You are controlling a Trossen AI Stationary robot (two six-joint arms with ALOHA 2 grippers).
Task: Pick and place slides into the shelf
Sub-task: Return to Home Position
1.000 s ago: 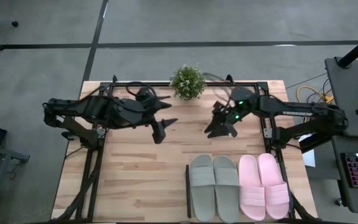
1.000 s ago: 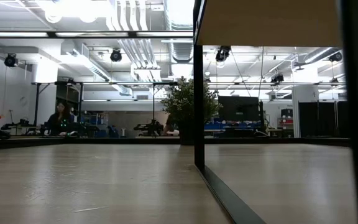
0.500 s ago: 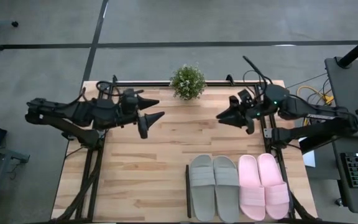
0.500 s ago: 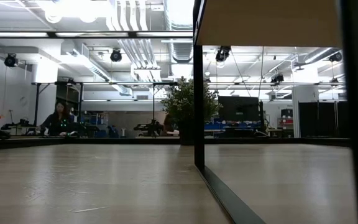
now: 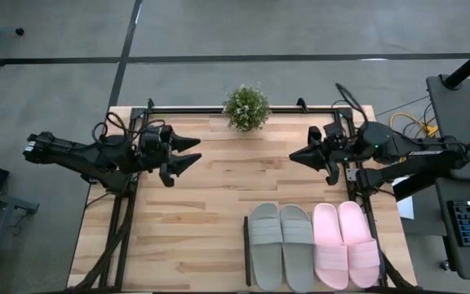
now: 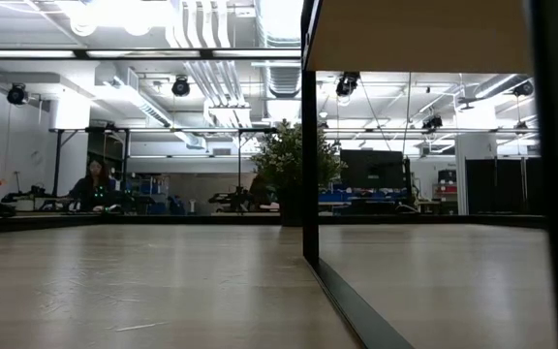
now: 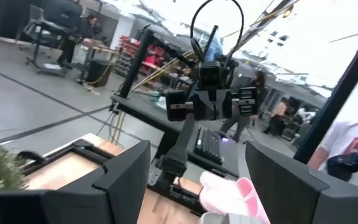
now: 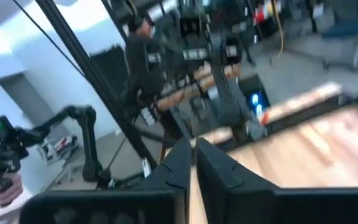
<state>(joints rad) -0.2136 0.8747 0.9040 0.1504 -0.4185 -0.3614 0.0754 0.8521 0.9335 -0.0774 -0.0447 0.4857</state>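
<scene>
Both pairs of slides lie side by side, soles down, on the shelf's pale top panel at the table's near right. The grey-green pair is on the left and the pink pair on the right. A thin black strip runs along the shelf's left side. My left gripper hovers open over the table's far left part, pointing right; its wrist view shows a pink slide beyond its fingers. My right gripper hovers shut at the far right, pointing left, holding nothing.
A small potted plant stands at the middle of the far edge, between the two arms. Bare wooden tabletop spreads across the near left. In the low view the shelf's black upright stands mid-table. A person sits far off in the room.
Both arms have drawn back from the table's middle. My left gripper went toward the left edge and tipped up from slanting down to about level. My right gripper went toward the right edge, rolled, and shut on nothing. The slides have stayed where they were.
</scene>
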